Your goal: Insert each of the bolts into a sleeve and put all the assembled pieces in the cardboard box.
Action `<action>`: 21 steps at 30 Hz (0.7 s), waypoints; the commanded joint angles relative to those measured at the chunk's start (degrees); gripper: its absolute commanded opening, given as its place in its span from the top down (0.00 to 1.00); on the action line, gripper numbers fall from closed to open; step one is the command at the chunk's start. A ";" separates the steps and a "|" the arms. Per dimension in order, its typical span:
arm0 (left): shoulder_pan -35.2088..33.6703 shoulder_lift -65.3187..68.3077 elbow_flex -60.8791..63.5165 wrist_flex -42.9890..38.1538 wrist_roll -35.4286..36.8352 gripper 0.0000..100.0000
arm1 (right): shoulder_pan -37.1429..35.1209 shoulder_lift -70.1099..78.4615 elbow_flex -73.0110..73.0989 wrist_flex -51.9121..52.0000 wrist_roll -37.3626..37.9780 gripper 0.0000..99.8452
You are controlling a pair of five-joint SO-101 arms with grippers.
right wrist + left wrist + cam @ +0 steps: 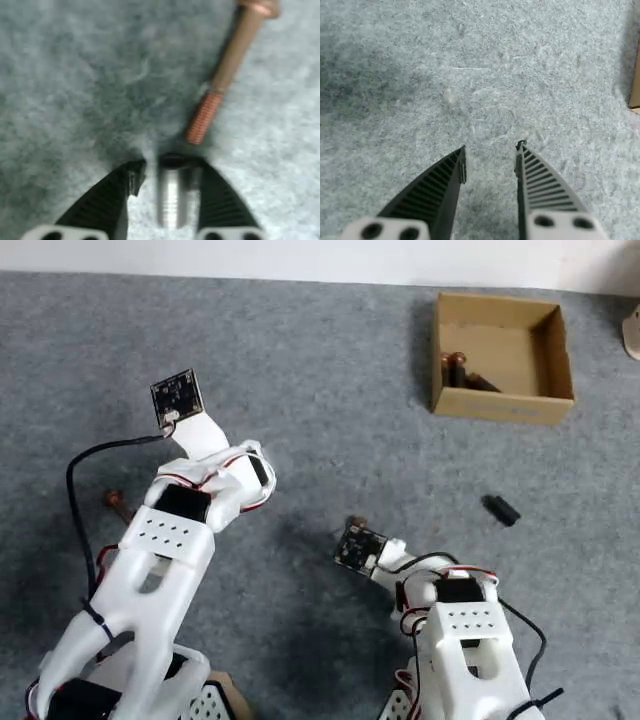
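- The right gripper is low over the grey table covering. Its fingers are nearly together on a silvery sleeve that lies lengthwise between them, open mouth facing outward.
- Just beyond that mouth lies a copper bolt. It is angled on the covering, with its threaded end nearest the sleeve and its head farther off. The two are close but apart.
- Beside the left arm, a second bolt lies on the covering.
- The left gripper hangs above bare covering with its fingers partly open and nothing between them.
- Farther out, on the right arm's side, a black sleeve lies alone.
- At the far edge sits the cardboard box, open at the top. Copper-and-dark pieces lie in the corner of it towards the left arm's side.
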 commanded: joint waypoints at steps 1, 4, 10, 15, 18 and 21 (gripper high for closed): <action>-0.48 -1.89 -0.22 -0.18 -0.44 0.83 | -0.22 0.75 1.63 -2.33 -4.22 1.00; -0.04 -2.15 -0.57 -0.18 -0.44 0.83 | -0.13 0.13 0.66 -2.15 -9.67 0.99; 0.31 -2.15 1.71 0.18 -0.44 0.84 | -0.22 0.13 -11.03 8.22 -16.62 0.99; 0.57 -2.15 6.55 0.18 -0.26 0.84 | -0.22 0.13 -22.37 17.01 -23.65 0.99; 0.57 -2.15 7.87 0.18 -0.09 0.84 | -0.22 0.13 -27.21 18.68 -27.69 0.99; 0.66 -2.15 9.10 0.18 0.09 0.84 | -0.22 0.13 -29.23 18.68 -31.47 0.99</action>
